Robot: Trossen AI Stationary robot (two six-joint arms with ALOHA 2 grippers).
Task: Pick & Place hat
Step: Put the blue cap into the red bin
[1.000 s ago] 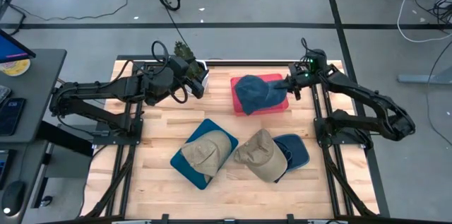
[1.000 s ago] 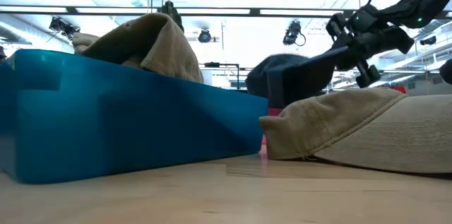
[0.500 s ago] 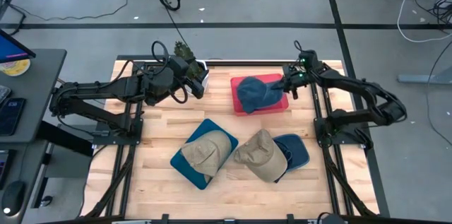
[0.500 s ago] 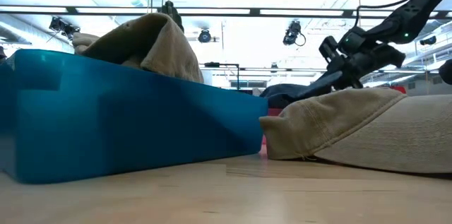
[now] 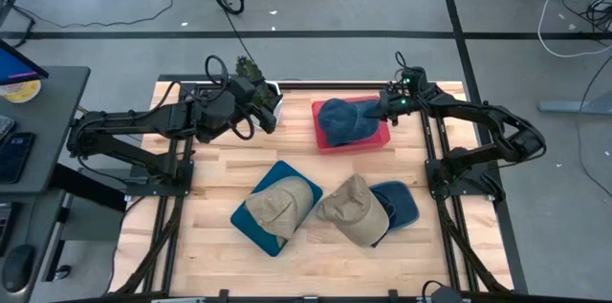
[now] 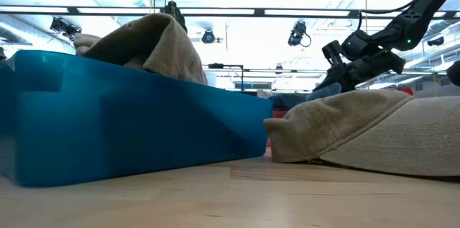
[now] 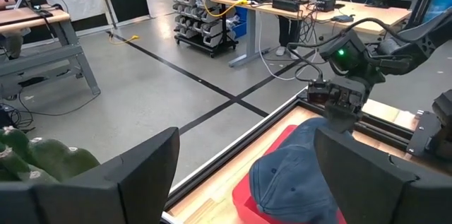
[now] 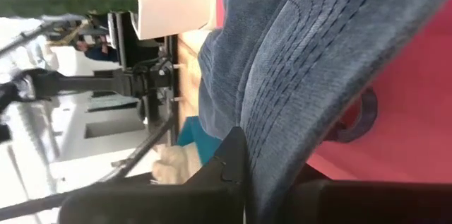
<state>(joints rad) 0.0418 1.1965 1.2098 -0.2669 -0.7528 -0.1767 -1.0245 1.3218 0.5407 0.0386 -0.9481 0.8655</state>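
Note:
A blue denim hat (image 5: 344, 119) lies on a red tray (image 5: 356, 142) at the table's far side. My right gripper (image 5: 385, 107) reaches in from the right and is shut on the hat's brim; the low view shows that gripper (image 6: 336, 78) just above the hat (image 6: 295, 100). My left gripper (image 5: 273, 112) hovers at the far left, left of the red tray. It is open, with nothing between its fingers (image 7: 141, 174). One tan hat (image 5: 282, 203) sits on a blue tray (image 5: 258, 227). A second tan hat (image 5: 352, 209) rests partly on another blue hat (image 5: 402, 203). My right gripper pinches the blue hat's stitched brim (image 8: 311, 75) between its two fingers (image 8: 219, 174). It comes from the table's right side, slanting a little downward. The hat's crown (image 5: 337, 121) rests on the red tray, and the brim reaches up toward the gripper.
The two tan hats, a blue tray and another blue hat fill the near middle of the table. Bare wood (image 5: 215, 183) lies at the left and along the near edge. Frame rails (image 5: 435, 164) run along both sides. People and workbenches stand in the room beyond.
My right gripper has sunk and drawn toward the table's far left with a roll of the wrist, staying shut on the brim. The blue hat, held high a second ago, has come down so that its crown lies on the red tray.

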